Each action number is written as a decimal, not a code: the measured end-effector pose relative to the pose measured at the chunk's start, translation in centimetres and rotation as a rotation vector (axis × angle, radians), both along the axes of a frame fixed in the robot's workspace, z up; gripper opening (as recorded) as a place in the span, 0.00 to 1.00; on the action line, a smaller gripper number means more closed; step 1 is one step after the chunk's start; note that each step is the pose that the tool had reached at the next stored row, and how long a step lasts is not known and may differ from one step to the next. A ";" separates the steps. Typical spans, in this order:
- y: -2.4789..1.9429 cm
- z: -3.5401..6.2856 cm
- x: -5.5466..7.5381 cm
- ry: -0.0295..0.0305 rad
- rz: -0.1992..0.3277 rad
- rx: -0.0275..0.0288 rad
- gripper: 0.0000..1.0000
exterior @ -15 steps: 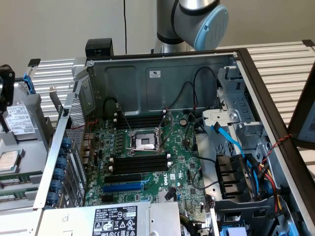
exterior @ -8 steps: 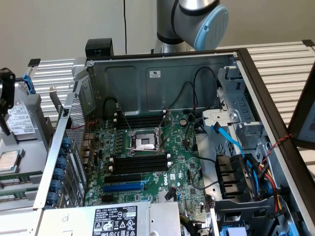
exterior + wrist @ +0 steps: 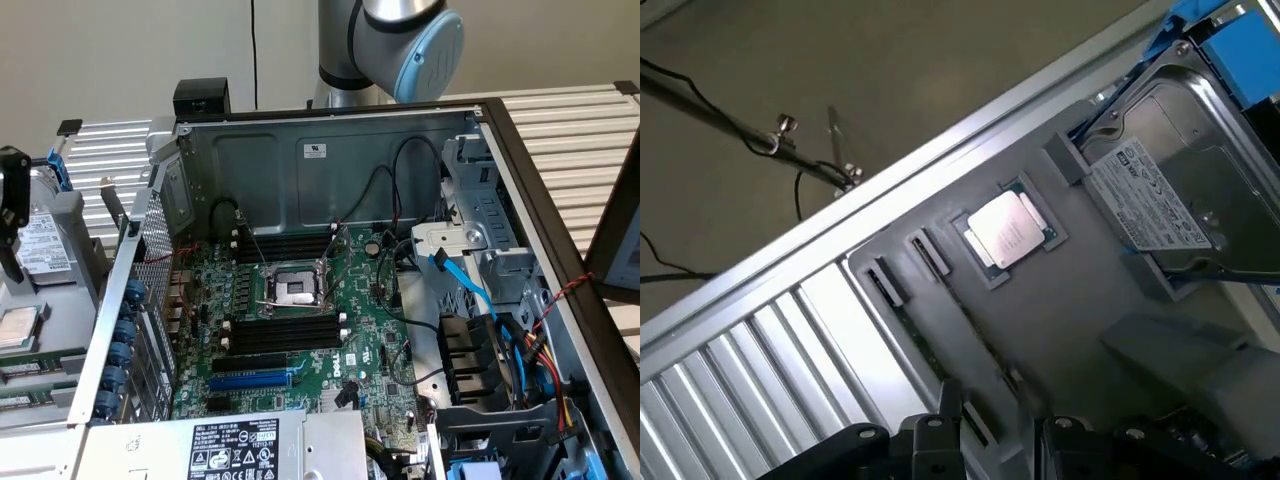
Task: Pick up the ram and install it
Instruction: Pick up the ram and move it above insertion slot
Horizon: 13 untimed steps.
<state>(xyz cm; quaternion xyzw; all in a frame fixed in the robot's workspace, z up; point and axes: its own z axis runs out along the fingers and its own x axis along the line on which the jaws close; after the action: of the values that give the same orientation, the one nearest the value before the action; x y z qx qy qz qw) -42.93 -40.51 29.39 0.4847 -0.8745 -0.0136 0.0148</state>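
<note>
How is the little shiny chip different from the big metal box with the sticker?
The chip is small and square; the hard drive is much bigger and oblong. The chip has a green rim; the hard drive wears a white printed label. Both are silvery and lie flat.

From my station I saw a plain beige wall (image 3: 120,50) behind the bench, evenly lit, with no hard shadows on it. A thin black cable (image 3: 254,50) ran straight down that wall. The table (image 3: 570,120) was topped with ribbed, pale metal slats that caught the light in bright stripes, and a dark-framed panel (image 3: 612,200) stood at the exterior view's right edge. In the wrist view the floor (image 3: 940,60) beyond the table's edge was a dull brownish olive. I made out loose dark cables (image 3: 680,271) lying on it, near a thin dark rod (image 3: 700,105) with a small clamp on it.
</note>
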 end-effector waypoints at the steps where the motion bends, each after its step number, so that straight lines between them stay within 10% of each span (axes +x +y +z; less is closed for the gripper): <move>1: 0.00 -0.11 0.0 0.0001 0.018 0.0000 0.36; 13: 0.00 -1.48 0.0 0.0000 0.237 -0.0001 0.36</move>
<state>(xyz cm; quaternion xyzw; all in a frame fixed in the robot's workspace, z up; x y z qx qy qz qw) -42.93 -40.51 27.91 0.5845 -0.8111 -0.0118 0.0163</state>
